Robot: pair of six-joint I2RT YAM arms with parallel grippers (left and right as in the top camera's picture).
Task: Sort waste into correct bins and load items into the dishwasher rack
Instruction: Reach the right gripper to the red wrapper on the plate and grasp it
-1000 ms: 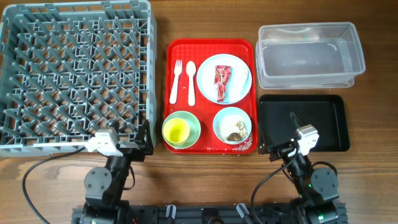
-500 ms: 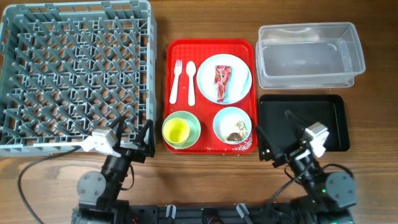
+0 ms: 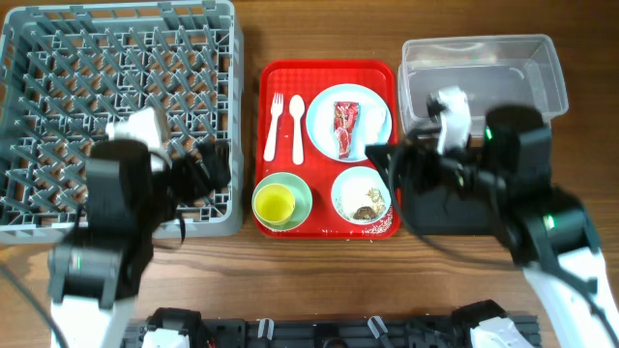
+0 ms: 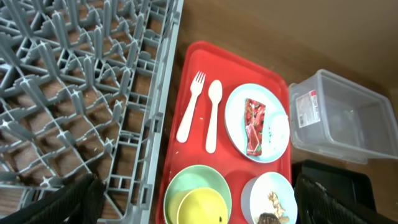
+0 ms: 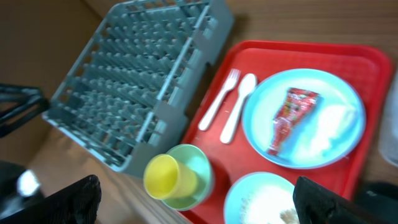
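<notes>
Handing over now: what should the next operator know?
Both open, empty: left pincer above the rack, right pincer at the right edge of the red tray.
On that tray: wrapper and white scrap on the plate, crumbs in the blue bowl, yellow cup in the mint bowl, fork, spoon.
Done: nothing. Left: waste into the clear tub and black tray, dishes into the rack.

Just a red rectangular serving tray (image 3: 327, 70) with raised rim, lying flat near the middle of a brown wood-grain table (image 3: 319, 280).
</notes>
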